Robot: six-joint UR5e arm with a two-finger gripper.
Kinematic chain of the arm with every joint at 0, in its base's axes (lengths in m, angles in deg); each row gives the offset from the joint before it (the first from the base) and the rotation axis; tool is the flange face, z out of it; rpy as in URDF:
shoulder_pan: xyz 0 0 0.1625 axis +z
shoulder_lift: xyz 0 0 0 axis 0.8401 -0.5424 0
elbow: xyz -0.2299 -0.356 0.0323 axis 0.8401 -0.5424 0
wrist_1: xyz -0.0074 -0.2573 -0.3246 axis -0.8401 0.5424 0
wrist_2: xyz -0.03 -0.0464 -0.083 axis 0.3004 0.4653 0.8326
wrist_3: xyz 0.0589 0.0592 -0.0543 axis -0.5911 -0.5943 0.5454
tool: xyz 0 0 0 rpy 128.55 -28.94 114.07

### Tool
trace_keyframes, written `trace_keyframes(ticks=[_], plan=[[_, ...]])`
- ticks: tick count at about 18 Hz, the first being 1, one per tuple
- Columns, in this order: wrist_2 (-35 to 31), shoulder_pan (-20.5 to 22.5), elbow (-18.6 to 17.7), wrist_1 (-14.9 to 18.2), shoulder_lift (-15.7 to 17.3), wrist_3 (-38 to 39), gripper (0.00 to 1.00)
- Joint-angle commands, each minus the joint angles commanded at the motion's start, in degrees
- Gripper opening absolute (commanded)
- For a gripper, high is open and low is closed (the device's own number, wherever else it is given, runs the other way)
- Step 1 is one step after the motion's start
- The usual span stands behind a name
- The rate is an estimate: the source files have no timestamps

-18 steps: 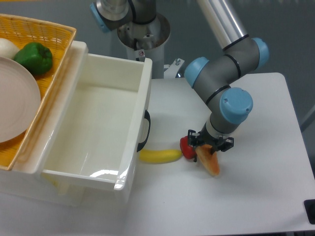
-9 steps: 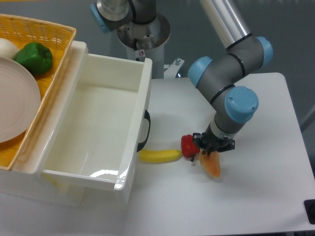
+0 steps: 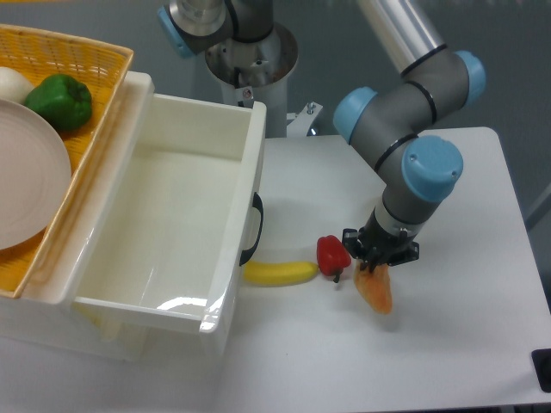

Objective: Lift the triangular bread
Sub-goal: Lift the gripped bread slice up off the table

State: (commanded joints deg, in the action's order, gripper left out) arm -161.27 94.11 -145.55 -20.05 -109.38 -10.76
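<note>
Bread (image 3: pixel 375 291) sits clamped at its upper end in the jaws of the gripper (image 3: pixel 379 266), right of the red item (image 3: pixel 331 255); it is already lifted clear of the table (image 3: pixel 465 344).

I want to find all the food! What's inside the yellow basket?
In the basket lie a green pepper, a pale plate and a white round thing. Whatever is under the plate is hidden.

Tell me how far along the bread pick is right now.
Done: the claw has reached the triangular bread and sits right over its upper end, apart from the red item and banana. In hand: the grasp itself; the claw seems closed around the bread's tip, but the fingers are too small to confirm. Left: only keeping hold, since the bread already hangs clear of the table.
</note>
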Motion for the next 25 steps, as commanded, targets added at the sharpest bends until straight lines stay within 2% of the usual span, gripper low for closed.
trace_keyframes(ticks=[6, 10, 15, 18, 22, 25], plan=[[0.0, -0.3, -0.1, 3.4, 4.1, -8.8, 0.14], [-0.1, -0.5, -1.0, 4.0, 6.2, -13.4, 0.14], [-0.1, -1.8, -1.5, 7.9, 9.3, -16.7, 0.14], [-0.3, -3.4, -1.7, 8.4, 10.1, -16.7, 0.14], [-3.9, -5.3, -1.8, 10.2, 10.4, -17.2, 0.14], [-4.1, -5.2, -1.8, 10.3, 10.3, -17.2, 0.14]])
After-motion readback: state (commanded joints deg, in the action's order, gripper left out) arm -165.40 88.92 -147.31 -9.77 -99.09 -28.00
